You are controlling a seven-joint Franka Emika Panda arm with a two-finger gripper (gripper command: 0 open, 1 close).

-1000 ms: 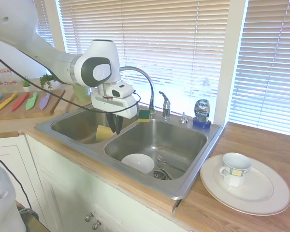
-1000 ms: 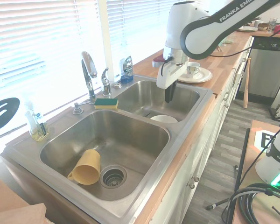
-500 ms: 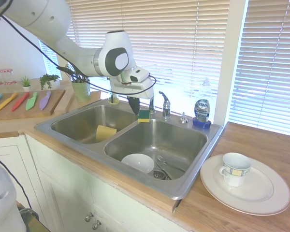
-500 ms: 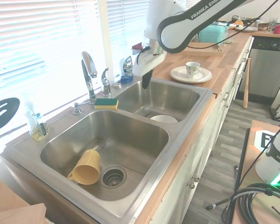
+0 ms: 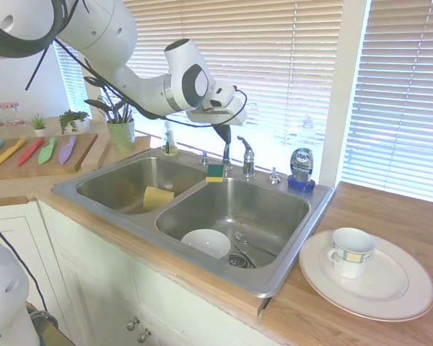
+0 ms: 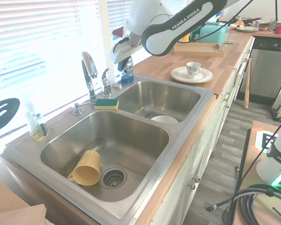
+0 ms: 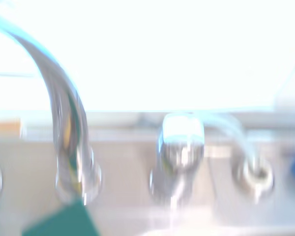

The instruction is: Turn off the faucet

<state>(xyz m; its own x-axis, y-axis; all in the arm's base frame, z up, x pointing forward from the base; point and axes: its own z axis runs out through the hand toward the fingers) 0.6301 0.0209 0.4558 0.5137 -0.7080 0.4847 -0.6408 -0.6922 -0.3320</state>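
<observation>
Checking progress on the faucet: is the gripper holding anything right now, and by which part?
Nothing is held. The gripper hangs in the air above the sink's back edge, close to the faucet but apart from its handle.

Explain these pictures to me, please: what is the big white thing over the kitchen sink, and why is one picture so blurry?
The white thing is a robot arm; its gripper is the dark tip hanging near the chrome faucet, which it is meant to turn off. It holds nothing that I can see, and I cannot tell how its fingers stand. Two pictures come from cameras on opposite sides of the double sink. The blurry one is from a camera on the arm's wrist, close to the faucet handle. In the basins lie a yellow cup and a white bowl. A green sponge sits on the rim, and a mug stands on a plate.
</observation>
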